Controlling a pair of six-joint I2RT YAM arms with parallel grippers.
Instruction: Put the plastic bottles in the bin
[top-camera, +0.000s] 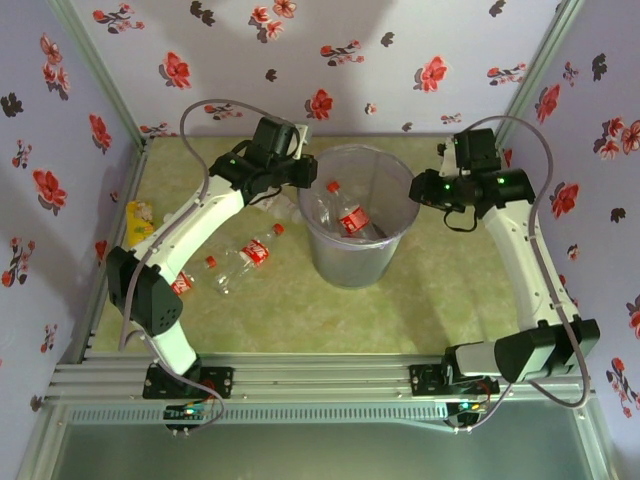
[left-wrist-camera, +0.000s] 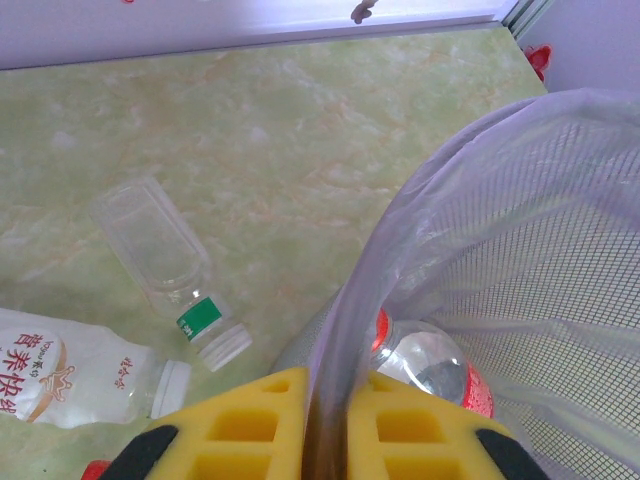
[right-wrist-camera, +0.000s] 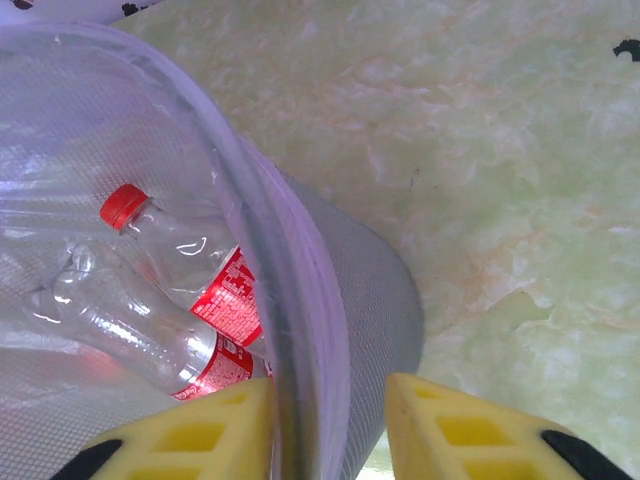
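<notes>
Bin (top-camera: 350, 268): translucent, mesh-textured, round, mid-table. Yellow-foam left gripper (left-wrist-camera: 335, 410) pinched tight on its left rim. Right gripper (right-wrist-camera: 330, 405) part-open, straddling the right rim. Clear ribbed bottles (right-wrist-camera: 170, 310) inside; more lie left.

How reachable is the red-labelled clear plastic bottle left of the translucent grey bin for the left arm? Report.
Probably not yet: the left gripper is shut on the bin rim. The bottle itself lies uncovered nearby.
</notes>
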